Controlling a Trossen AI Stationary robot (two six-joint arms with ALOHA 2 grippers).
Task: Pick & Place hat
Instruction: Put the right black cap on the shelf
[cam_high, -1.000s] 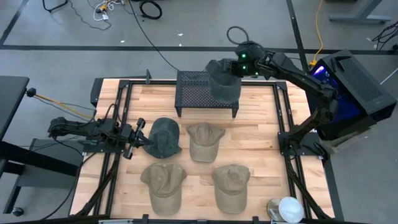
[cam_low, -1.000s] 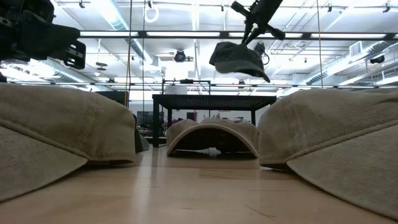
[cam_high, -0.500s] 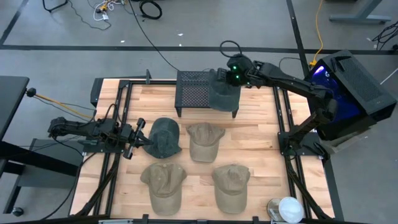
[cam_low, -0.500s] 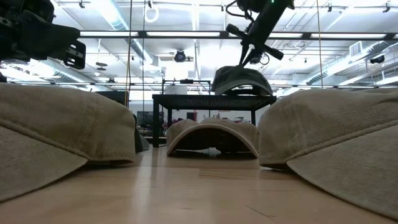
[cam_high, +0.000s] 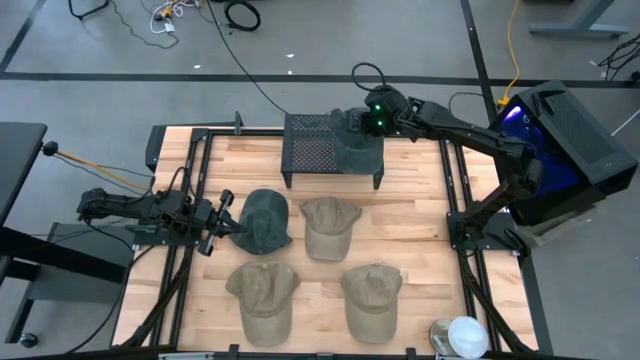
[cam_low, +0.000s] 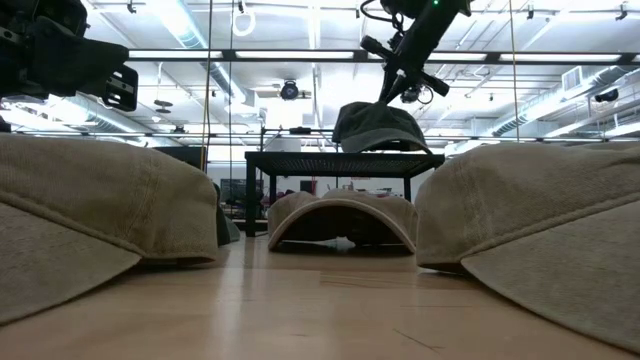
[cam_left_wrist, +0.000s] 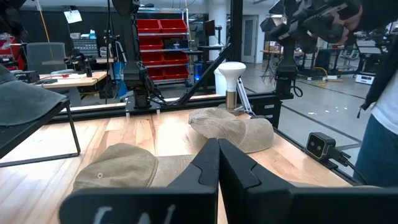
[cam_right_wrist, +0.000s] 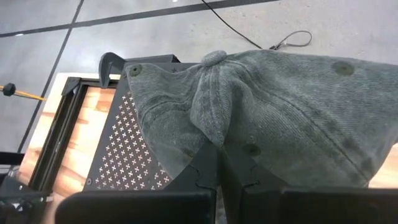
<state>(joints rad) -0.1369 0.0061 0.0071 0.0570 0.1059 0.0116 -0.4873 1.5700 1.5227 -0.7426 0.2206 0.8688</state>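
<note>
Right gripper (cam_high: 368, 122) pinched closed on the dark green hat (cam_high: 357, 150), which sits on the black perforated stand (cam_high: 310, 150) at the table's far edge. Left gripper (cam_high: 226, 224) closed, empty, beside another dark hat (cam_high: 265, 220).

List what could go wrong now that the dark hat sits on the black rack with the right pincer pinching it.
1. The right pincer is shut on a fold of the dark green hat; lifting away before opening may drag the hat off the black perforated rack.
2. The hat sits toward the rack's right end, so once released it might slide over the edge.
3. The left pincer, shut, waits beside another dark hat; a careless move may nudge it.
</note>
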